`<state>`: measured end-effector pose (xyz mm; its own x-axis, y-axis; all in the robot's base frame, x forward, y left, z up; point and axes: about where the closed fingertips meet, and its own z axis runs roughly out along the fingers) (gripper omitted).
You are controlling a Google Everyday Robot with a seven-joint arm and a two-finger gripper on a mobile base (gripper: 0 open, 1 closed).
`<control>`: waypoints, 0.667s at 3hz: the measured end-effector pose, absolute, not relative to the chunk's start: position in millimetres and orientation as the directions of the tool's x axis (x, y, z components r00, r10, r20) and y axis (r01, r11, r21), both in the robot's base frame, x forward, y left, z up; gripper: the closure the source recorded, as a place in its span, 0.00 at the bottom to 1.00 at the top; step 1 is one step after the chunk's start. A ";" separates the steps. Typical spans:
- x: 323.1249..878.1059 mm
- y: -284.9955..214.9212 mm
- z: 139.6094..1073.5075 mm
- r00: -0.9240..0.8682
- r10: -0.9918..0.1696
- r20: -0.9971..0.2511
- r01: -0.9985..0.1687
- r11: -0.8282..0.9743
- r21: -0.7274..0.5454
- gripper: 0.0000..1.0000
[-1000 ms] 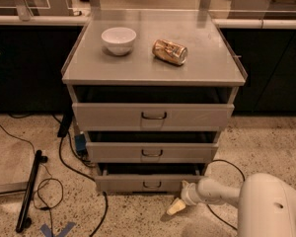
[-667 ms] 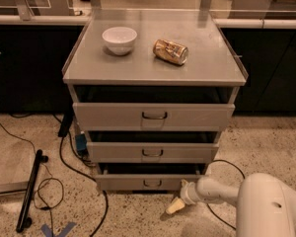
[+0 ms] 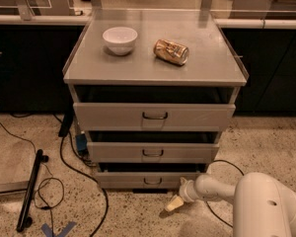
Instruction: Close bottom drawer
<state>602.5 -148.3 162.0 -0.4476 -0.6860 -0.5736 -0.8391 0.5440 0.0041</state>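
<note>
The bottom drawer (image 3: 148, 179) is the lowest of three grey drawers in the cabinet, pulled out a little, with a small dark loop handle (image 3: 152, 181). My gripper (image 3: 174, 204) is low over the floor, just in front of and below the drawer's right end, pointing left and down. My white arm (image 3: 222, 189) reaches in from the lower right. The middle drawer (image 3: 153, 152) and top drawer (image 3: 154, 116) also stand slightly open.
A white bowl (image 3: 120, 40) and a gold can (image 3: 171, 51) lying on its side rest on the cabinet top (image 3: 207, 68). Black cables (image 3: 79, 169) trail on the speckled floor at the left, beside a black bar (image 3: 29, 189). Dark counters stand behind.
</note>
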 end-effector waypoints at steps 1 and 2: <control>615.3 -141.3 158.4 -0.441 -0.690 -0.574 -0.840 0.542 -0.006 0.00; 615.3 -141.3 158.4 -0.441 -0.690 -0.574 -0.840 0.542 -0.006 0.00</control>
